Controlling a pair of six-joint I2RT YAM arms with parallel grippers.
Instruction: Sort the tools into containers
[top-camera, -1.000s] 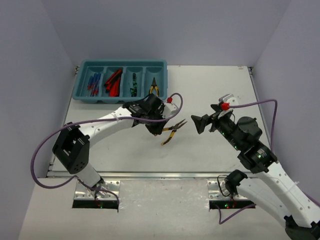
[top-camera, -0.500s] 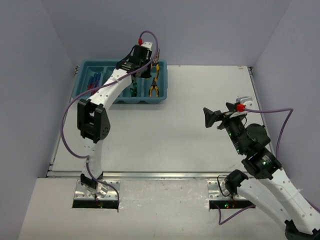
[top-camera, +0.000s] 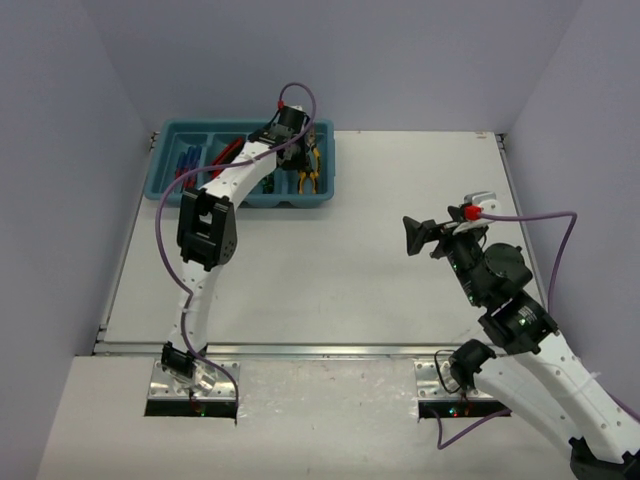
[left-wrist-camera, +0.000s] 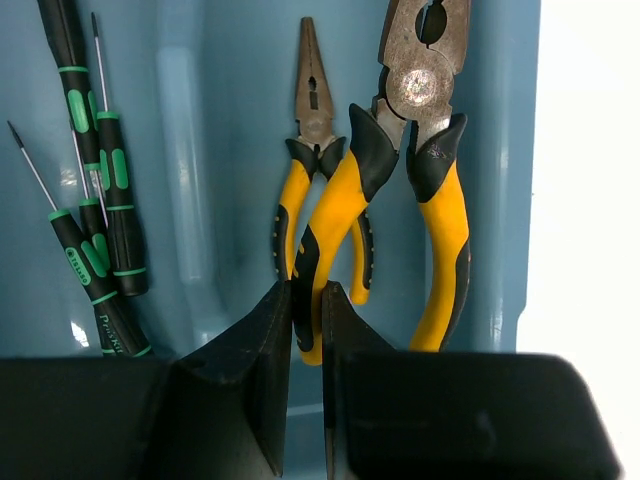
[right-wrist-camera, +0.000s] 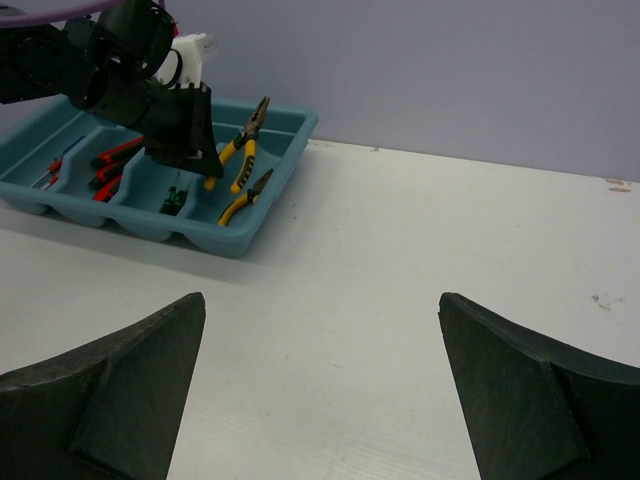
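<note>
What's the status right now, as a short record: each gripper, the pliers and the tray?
left gripper: shut on one handle of the larger pliers, over the tray's rightmost compartment
right gripper: open, holding nothing, above the table
smaller pliers: lying in that same compartment
precision screwdrivers: next compartment to the left

A robot lab cell, by our reading.
We see two arms (top-camera: 207, 225) bolted on metal plates (top-camera: 195, 388) at a white table (top-camera: 400, 220), purple cables (top-camera: 540, 214) looping off them; ahead of the right jaws and to either side, plain lavender walls (right-wrist-camera: 450, 70) box the table in.
</note>
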